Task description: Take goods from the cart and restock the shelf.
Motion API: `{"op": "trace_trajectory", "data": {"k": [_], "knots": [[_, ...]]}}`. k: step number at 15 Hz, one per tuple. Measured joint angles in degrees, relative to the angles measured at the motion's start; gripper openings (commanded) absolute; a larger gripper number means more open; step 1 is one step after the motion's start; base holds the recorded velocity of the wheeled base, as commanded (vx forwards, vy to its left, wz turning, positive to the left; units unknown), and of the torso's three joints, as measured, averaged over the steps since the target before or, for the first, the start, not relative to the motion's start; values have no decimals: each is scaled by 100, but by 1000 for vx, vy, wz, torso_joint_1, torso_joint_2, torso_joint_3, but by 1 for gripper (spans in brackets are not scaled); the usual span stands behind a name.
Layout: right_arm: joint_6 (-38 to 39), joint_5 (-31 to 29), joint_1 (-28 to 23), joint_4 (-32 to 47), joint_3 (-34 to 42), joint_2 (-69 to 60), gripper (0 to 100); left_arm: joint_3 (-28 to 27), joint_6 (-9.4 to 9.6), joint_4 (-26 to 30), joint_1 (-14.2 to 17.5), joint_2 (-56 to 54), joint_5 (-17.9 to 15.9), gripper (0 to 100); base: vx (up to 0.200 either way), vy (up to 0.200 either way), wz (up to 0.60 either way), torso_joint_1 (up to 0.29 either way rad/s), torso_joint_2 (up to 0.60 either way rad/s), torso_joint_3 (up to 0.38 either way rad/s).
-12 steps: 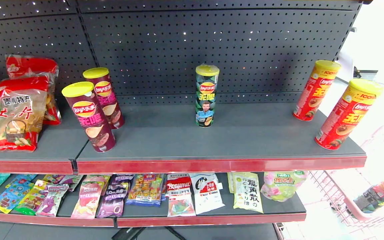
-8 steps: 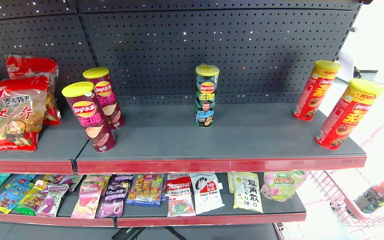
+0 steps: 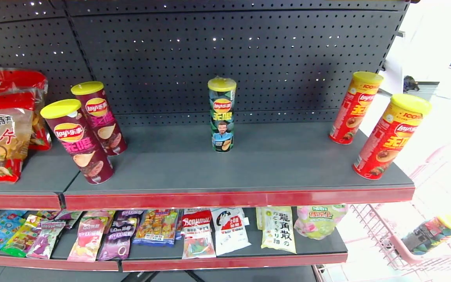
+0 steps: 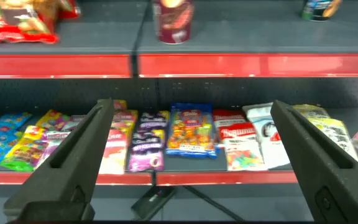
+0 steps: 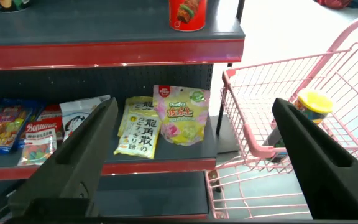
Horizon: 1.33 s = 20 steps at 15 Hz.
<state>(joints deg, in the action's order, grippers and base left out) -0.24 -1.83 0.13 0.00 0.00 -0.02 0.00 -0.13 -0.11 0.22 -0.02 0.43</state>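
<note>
Inside pink cart (image 5: pixel 263 151), one yellow-lidded chip can (image 5: pixel 314 103); left tool (image 4: pixel 191 106) and right tool (image 5: pixel 196 102) both spread wide, empty.

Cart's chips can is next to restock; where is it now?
Head view, lower right: the chips can sits inside the pink cart, right of the green pouch.

Head view: high up, facing forward and down onto the upper shelf (image 3: pixel 249 168), with the cart (image 3: pixel 403 254) at the lower right edge.
Left wrist view: low and close, facing the lower shelf (image 4: pixel 229 177) head-on.
Right wrist view: low, facing the lower shelf's right end and the cart.
Shared: white packet (image 3: pixel 231 231) in all three; green pouch (image 3: pixel 319 221) and can (image 3: pixel 429 235) in head and right wrist.
</note>
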Motion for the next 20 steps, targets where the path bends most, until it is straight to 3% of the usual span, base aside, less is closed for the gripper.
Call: {"op": "trace_trajectory", "data": {"k": [12,20], "knots": [[0,0,0,0,0,0,100,0,0,4,0,0,0,100,0,-200,0,2,3,1],[9,-2,5,0,0,0,100,0,-2,4,7,0,0,100,0,0,0,0,0,0]]}}
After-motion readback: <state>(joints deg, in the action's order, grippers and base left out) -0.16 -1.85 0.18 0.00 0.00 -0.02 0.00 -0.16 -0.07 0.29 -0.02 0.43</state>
